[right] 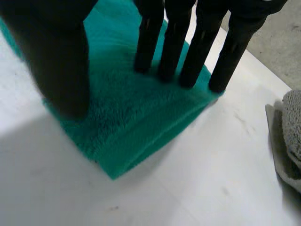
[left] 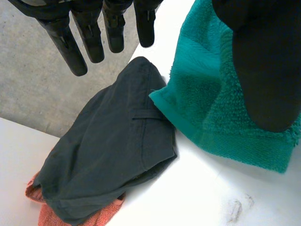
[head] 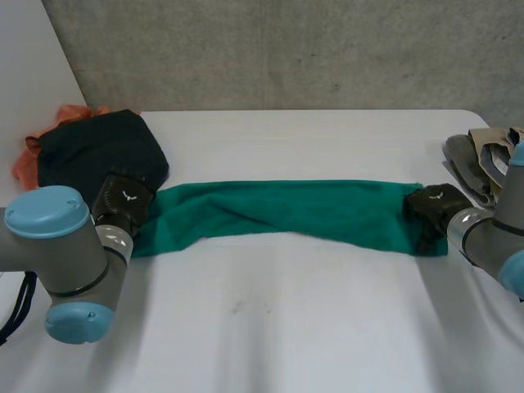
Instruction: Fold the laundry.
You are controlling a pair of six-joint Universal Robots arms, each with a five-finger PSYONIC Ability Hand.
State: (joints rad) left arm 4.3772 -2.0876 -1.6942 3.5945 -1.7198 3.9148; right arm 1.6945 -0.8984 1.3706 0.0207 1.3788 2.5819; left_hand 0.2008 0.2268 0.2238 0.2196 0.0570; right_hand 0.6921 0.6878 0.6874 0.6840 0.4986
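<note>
A green towel (head: 286, 209), folded into a long narrow strip, lies across the middle of the table. My left hand (head: 121, 201) is at its left end. In the left wrist view the fingers (left: 94, 37) hang straight and spread above the table, and the thumb (left: 263, 70) hovers over the towel's end (left: 211, 108); the hand is open. My right hand (head: 434, 205) is on the towel's right end. Its straight fingers (right: 174, 42) stand with their tips on the cloth (right: 136, 117) near the far corner, and the thumb hangs over the near side.
A dark garment (head: 98, 151) lies on an orange cloth (head: 33, 151) at the back left, touching the towel's end (left: 113, 150). A pile of grey and beige clothes (head: 483, 160) sits at the right edge, close to my right hand (right: 291, 136).
</note>
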